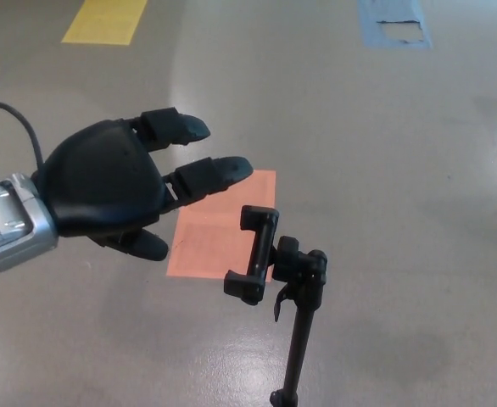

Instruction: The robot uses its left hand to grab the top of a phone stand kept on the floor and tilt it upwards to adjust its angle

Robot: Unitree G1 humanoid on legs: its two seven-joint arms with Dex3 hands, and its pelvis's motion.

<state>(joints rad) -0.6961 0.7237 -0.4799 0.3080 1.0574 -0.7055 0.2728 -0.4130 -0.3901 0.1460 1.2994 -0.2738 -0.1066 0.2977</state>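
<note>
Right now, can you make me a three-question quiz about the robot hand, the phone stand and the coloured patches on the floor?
1. Where is the phone stand compared with the left hand?
A. Lower right
B. Above it
C. Far left

2. What colour is the floor patch behind the stand's clamp?
A. Green
B. Orange
C. Purple

3. What is the left hand doing?
A. Gripping the stand
B. Open, holding nothing
C. Holding a phone

Answers: 1 A, the stand sits right of and below the hand. 2 B, it looks orange-pink. 3 B, the fingers are spread, clear of the stand.
</note>
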